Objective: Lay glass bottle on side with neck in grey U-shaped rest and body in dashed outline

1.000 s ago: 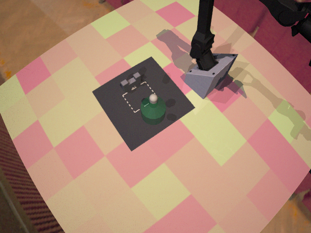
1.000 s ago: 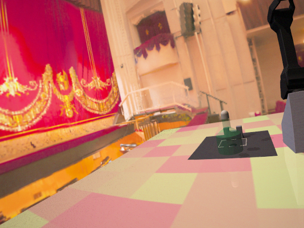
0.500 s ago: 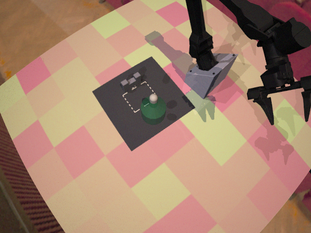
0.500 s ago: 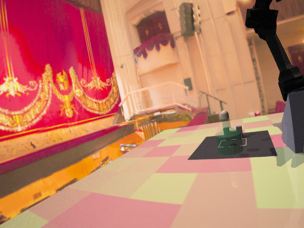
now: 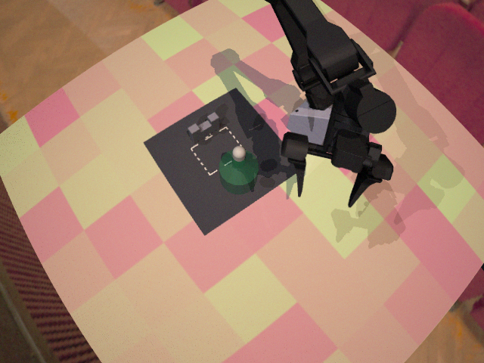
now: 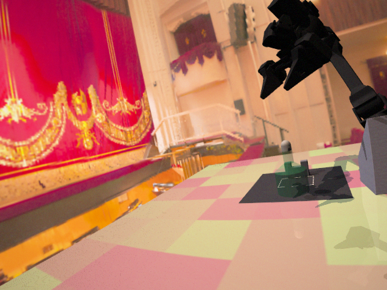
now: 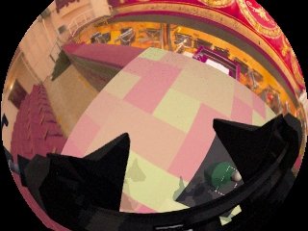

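I'm looking past a patchwork pink-and-lime worktop (image 5: 249,273) (image 6: 150,249) (image 7: 149,115) in a red-curtained theatre. The upright green glass bottle with a pale stopper (image 5: 238,172) (image 6: 292,183) (image 7: 222,173) is standing on the dark mat, overlapping the dashed outline's edge, near the grey U-shaped rest (image 5: 205,125) (image 6: 305,167). My black two-fingered hand (image 5: 325,201) (image 6: 274,93) (image 7: 173,130) is hanging spread and empty, higher than the bottle and off on the grey arm base's (image 5: 308,126) (image 6: 376,156) side. The bottle's long axis is running vertical, so I'm judging a sideways approach. I'm reading no labels.

Black fingers (image 5: 300,178) (image 6: 271,81), tapered to points.
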Controlling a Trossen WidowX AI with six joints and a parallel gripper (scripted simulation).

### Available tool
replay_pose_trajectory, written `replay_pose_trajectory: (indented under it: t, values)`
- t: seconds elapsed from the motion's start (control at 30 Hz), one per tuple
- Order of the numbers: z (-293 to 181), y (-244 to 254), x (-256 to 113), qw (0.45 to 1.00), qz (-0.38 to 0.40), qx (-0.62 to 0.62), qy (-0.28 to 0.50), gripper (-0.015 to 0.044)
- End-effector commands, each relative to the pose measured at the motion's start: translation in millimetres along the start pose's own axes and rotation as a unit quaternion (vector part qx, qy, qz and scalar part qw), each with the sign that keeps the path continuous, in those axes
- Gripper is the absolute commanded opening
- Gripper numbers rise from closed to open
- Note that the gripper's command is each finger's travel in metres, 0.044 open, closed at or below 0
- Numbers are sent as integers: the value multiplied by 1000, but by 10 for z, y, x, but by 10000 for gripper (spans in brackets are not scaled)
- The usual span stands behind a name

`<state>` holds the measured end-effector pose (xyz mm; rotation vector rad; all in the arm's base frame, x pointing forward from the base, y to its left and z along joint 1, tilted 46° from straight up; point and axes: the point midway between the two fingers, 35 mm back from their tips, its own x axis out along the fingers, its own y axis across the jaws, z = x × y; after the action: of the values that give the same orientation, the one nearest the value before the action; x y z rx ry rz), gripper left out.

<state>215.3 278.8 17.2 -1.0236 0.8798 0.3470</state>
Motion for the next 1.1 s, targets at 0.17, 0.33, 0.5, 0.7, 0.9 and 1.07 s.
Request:
replay_pose_trajectory:
  t: [0.17, 0.33, 0.5, 0.7, 0.9, 1.07]
  values:
    - [-884, -1050, 202, 922, -54, -332, 194, 440]
    - [-1227, -1343, 171, 858, -31, -439, 263, 440]
    - [-1293, -1383, 303, 856, 38, -419, 299, 440]
    - [-1444, -1440, 475, 845, 154, -371, 352, 440]
    - [-1450, -1445, 469, 845, 154, -371, 352, 440]
    - [-1477, -1494, 440, 845, 154, -371, 352, 440]
